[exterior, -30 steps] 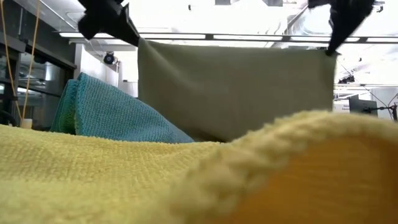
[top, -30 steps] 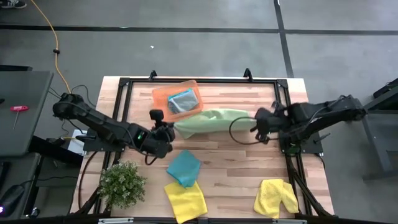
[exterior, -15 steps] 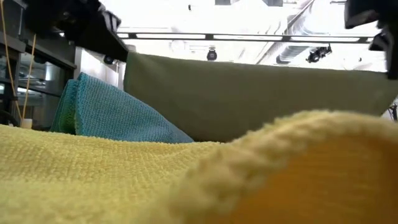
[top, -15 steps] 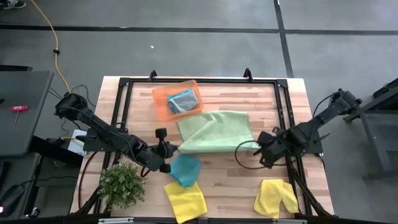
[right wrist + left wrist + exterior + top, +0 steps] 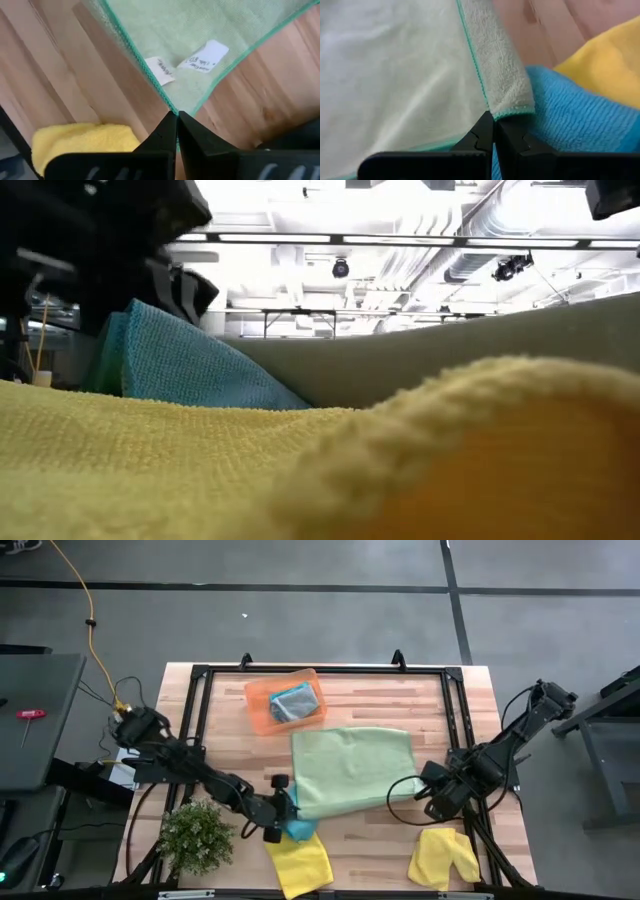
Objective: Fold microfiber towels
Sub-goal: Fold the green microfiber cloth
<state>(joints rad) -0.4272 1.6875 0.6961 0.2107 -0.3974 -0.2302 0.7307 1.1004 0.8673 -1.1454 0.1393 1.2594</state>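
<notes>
Light green towel [image 5: 352, 768] is now stretched out low over the bench [image 5: 440, 705], its front edge still held up, left claw [image 5: 290, 806] and right claw [image 5: 418, 786] each still pinching a corner.

Wooden table [image 5: 440, 700]: towels [image 5: 352, 768], orange tray [image 5: 262, 700], plant [image 5: 196, 833].

Pale green towel [image 5: 352, 768] edged in teal stitching with two white labels [image 5: 204, 56], teal-blue towel [image 5: 580, 120] ribbed in texture, two plain yellow towels [image 5: 300, 862], orange tray [image 5: 262, 698] holding grey and blue cloth [image 5: 292, 703], light wooden planked surface [image 5: 380, 700], green bushy plant [image 5: 195, 835], black tools [image 5: 493, 131]
</notes>
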